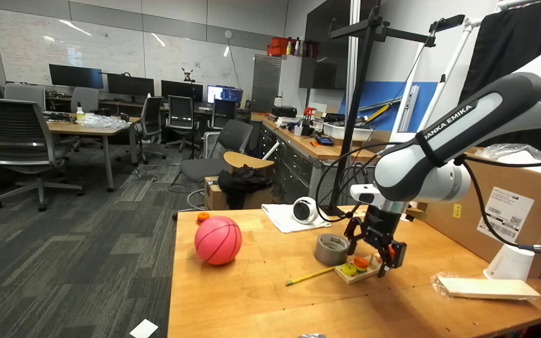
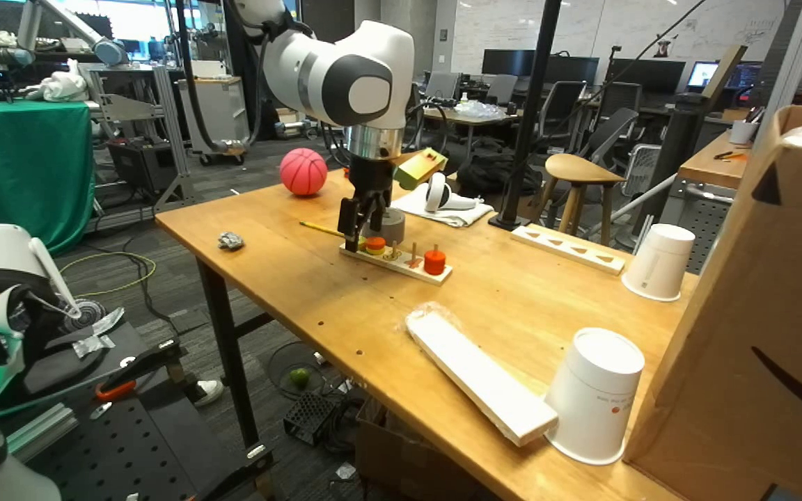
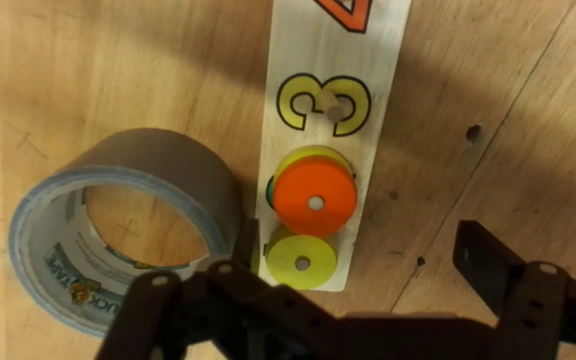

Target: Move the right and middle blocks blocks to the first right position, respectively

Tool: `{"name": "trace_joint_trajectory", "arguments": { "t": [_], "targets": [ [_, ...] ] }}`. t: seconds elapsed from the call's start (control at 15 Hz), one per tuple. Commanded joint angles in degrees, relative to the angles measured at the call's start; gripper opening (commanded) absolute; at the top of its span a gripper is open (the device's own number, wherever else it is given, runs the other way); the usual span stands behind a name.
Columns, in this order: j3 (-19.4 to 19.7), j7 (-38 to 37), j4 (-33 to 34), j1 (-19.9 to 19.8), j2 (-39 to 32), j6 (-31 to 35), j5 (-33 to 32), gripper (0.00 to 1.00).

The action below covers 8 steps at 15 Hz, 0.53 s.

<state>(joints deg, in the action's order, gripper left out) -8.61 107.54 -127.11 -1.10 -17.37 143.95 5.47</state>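
- Arm (image 1: 479,117): wht/dk grey, slopes dn. from upper R in an ext. view.
- Wrist (image 2: 373,87): bent, end turned dn.
- Gripper (image 3: 358,242): under wrist, pointing approx. straight dn., spread wide, both sides well apart.

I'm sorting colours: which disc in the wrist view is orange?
The upper disc beside the printed 3; the disc beneath and end disc are yellow.

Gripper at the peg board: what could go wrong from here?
Lowering the gripper might bump the tape, which shows right beside one finger in the wrist view.
Closing off-center could shove the board: one finger shows at its edge, the other well clear.
The orange disc sits close to the end yellow disc, so a grip might catch both.
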Motion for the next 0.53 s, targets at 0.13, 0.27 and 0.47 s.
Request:
{"name": "trace_joint_trajectory", "arguments": {
  "t": [0.13,0.27,0.47],
  "targets": [
    [-0.11,-2.87,3.62,1.52,-1.92,-1.37,-3.36,1.0],
    [-0.25,-3.39,5.1,2.07,-2.96,-1.87,-4.39,1.0],
    [-0.33,-4.28,7.63,3.24,-4.81,-2.33,-6.2,1.0]
  ]
}}
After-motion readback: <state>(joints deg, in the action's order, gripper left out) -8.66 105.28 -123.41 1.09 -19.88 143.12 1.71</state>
